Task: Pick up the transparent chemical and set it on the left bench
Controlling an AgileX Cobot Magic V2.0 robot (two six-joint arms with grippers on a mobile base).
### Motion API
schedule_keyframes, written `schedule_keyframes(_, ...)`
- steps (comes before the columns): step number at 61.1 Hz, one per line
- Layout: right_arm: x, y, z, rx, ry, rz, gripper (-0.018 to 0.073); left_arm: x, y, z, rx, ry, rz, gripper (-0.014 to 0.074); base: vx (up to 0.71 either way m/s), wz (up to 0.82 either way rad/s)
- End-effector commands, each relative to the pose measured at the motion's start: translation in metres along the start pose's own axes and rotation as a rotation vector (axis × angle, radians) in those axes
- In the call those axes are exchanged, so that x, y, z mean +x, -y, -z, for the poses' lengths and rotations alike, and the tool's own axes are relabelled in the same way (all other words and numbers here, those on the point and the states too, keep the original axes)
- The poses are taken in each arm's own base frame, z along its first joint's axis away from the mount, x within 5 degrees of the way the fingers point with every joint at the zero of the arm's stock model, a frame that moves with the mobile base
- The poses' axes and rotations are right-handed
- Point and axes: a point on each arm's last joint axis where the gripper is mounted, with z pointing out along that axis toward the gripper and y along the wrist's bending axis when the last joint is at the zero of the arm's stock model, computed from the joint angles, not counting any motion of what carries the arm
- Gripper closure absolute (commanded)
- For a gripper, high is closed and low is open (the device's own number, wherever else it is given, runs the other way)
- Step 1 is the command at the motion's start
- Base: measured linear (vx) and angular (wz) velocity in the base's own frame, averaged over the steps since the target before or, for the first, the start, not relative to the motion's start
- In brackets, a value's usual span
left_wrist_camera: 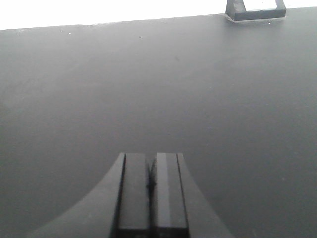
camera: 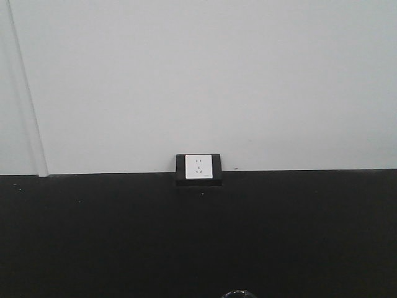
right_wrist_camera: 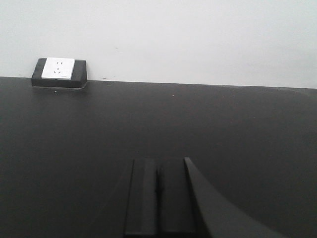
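Note:
The transparent chemical is not clearly in view. Only a thin curved glass rim (camera: 239, 293) peeks over the bottom edge of the front view, and I cannot tell what vessel it belongs to. My left gripper (left_wrist_camera: 151, 156) hovers over a black bench top (left_wrist_camera: 148, 89), its fingers pressed together with nothing between them. Over the same dark bench top (right_wrist_camera: 223, 129) my right gripper (right_wrist_camera: 158, 161) is also shut and empty. Neither gripper is near any glassware.
A white wall socket in a black housing (camera: 198, 167) sits where the bench top meets the pale wall (camera: 198, 74). The socket (left_wrist_camera: 256, 9) appears far right in the left wrist view, and the socket (right_wrist_camera: 58, 70) far left in the right wrist view.

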Motion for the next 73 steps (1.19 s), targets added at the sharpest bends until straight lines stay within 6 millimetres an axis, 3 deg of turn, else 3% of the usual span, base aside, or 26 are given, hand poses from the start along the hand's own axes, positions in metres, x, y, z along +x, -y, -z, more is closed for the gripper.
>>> schedule_keyframes(1,-0.006,0.000,0.001,0.007,0.086,0.007,0.0562,-0.003,0.000,0.001,-0.002,0.081,0.009,0.0600,0.00,0.00)
schedule_keyframes(57,-0.007,0.000,0.001,0.007,0.095,0.008,0.0562,-0.003,0.000,0.001,-0.002,0.081,0.009,0.0600,0.00,0.00)
schedule_keyframes(73,-0.039,0.000,0.009,-0.012,0.421,-0.084,0.0562,-0.003,0.000,0.001,-0.002,0.081,0.009,0.0600,0.00,0.00)
